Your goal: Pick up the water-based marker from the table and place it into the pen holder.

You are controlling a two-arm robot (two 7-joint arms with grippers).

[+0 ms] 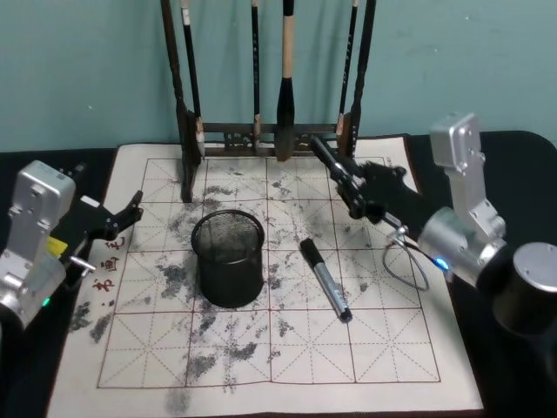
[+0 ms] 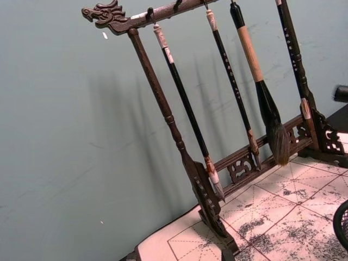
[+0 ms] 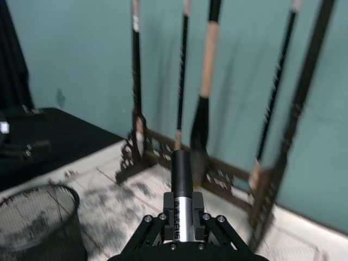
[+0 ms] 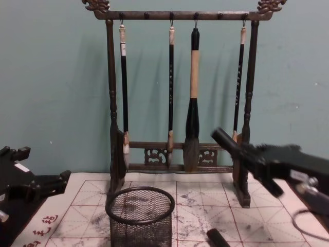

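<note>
Grips the marker [image 1: 329, 161] tight in the right gripper [image 1: 357, 197], raised over the far right of the mat [image 1: 261, 348], long axis slanting, cap up toward the brush rack [image 1: 186, 139]. Rests the left gripper [image 1: 126, 222], fingers apart, left of the pen holder [image 1: 228, 279].

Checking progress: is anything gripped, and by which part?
The right gripper holds a marker by its silver barrel, black cap jutting out; left gripper, at the mat's left edge, holds nothing.

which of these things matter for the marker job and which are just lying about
Job: marker held in the right gripper; pen holder; possibly the second marker lying on the mat.
Lying about: brush rack with its hanging brushes; ink-stained mat; left gripper parked at the left.
</note>
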